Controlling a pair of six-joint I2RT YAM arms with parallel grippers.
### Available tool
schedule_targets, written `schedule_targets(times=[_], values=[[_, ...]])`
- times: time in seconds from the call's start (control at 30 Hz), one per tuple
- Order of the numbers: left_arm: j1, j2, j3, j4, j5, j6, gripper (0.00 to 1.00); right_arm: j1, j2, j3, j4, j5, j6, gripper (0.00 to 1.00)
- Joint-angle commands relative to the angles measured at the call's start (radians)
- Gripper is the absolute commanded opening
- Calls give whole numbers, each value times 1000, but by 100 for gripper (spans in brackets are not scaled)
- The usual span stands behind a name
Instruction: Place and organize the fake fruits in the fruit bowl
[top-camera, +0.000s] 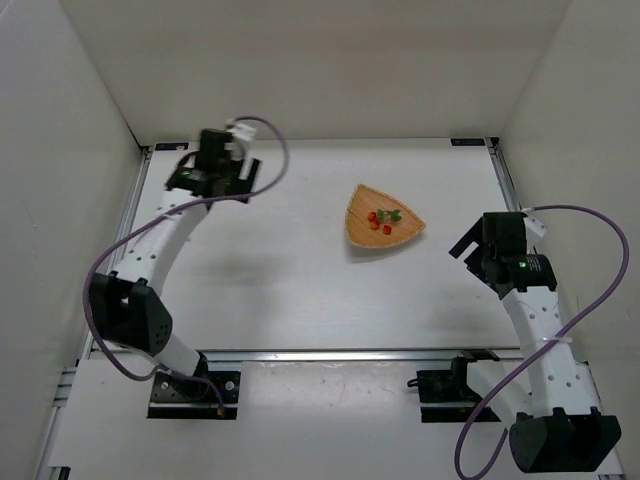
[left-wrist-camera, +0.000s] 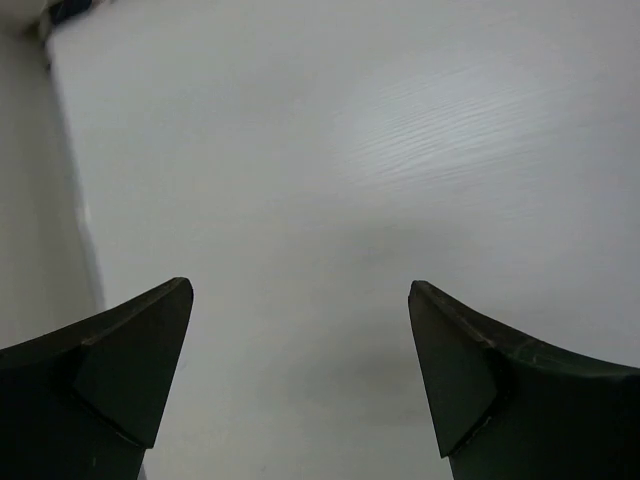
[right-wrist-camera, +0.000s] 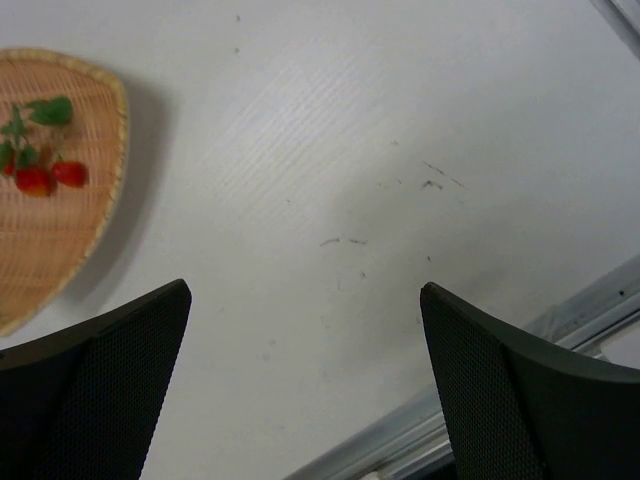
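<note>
Left claw (left-wrist-camera: 300, 290): two dark, matte, wedge-shaped fingers (left-wrist-camera: 110, 370) fill the bottom corners of the left wrist view. They are spread wide with nothing between them. Below them is only bare white surface (left-wrist-camera: 330, 150) with a faint straight wood grain and a soft glare patch.

Right claw (right-wrist-camera: 305, 290): same wedge shape, and the inner faces show a fine dotted mesh texture. Also spread wide, pinching nothing. Under it are a few short dark scuff marks (right-wrist-camera: 432, 180) on the white surface. A grey metal rail (right-wrist-camera: 590, 305) runs diagonally at the lower right.

Bowl (right-wrist-camera: 50, 250): a shallow, tan, woven rounded triangle with a thicker braided rim. It sits flat on the surface right of centre in the top view, well apart from the left claw and nearer the right claw. It does not touch either claw.

Berries (right-wrist-camera: 52, 176): small, glossy, red and round, clustered with small green leaves (right-wrist-camera: 50, 110). They lie inside the bowl, near its middle. No exact count, because one is cut off at the frame edge.

Purple cable (top-camera: 110, 260) loops along the left arm, with another on the right arm.
</note>
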Motion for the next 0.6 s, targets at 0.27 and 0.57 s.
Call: schedule_targets(times=[0.27, 0.57], values=[[501, -351, -489, -129, 40, -114, 100, -3, -82, -36, -66, -50, 3, 100], [630, -466, -598, -129, 100, -121, 100, -3, -104, -45, -75, -69, 4, 100]])
